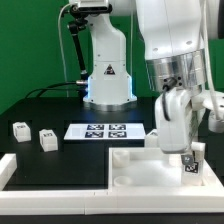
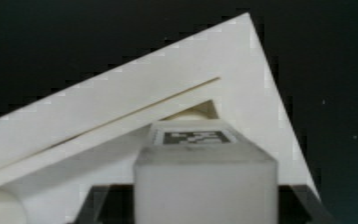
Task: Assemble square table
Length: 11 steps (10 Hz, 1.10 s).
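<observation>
My gripper [image 1: 184,158] hangs over the right part of the square table top [image 1: 145,172], shut on a white block leg [image 1: 187,164] with a black-white tag. In the wrist view the leg [image 2: 202,172] stands upright between the dark fingers [image 2: 108,198], its tag facing the camera, above a corner of the table top [image 2: 149,95]. I cannot tell whether the leg touches the top. The top lies flat at the front of the exterior view's right, raised rim up, with a round corner socket [image 1: 120,153] showing. Two more legs [image 1: 20,130] [image 1: 46,138] lie on the black table at the exterior view's left.
The marker board [image 1: 100,131] lies flat in the middle of the table, behind the top. A long white border rail [image 1: 55,186] runs along the front edge. The arm's white base [image 1: 108,78] stands at the back.
</observation>
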Tool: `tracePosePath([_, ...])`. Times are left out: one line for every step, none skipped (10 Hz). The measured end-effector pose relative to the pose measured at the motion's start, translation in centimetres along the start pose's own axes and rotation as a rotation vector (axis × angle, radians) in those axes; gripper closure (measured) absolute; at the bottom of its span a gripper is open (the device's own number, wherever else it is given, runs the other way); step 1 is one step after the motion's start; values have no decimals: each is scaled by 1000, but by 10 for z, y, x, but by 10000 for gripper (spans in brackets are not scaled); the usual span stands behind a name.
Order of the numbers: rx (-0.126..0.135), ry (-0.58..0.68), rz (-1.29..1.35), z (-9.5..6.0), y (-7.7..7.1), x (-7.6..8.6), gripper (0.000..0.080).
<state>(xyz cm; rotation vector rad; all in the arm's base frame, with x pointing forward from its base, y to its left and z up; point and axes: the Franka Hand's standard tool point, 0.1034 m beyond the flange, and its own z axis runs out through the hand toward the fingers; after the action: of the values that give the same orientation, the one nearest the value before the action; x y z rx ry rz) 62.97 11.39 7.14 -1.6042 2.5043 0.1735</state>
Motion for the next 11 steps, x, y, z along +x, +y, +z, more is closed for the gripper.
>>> tracePosePath([1, 1, 29, 0, 0, 0, 508])
tracePosePath([2, 2, 11, 0, 0, 0, 507])
tracePosePath([-5, 6, -50, 1, 1, 0, 507])
tracePosePath([-27, 13, -141, 2, 5, -3, 294])
tracePosePath([-39, 19, -293, 0, 6, -4, 294])
tracePosePath([-48, 18, -402, -2, 6, -5, 181])
tracePosePath([-55, 15, -389, -3, 9, -8, 159])
tracePosePath([-55, 16, -400, -2, 9, -8, 159])
tracePosePath([-55, 15, -414, -2, 9, -7, 151])
tracePosePath([-59, 19, -462, -2, 9, -7, 151])
tracePosePath([-68, 34, -594, 0, 8, -6, 151])
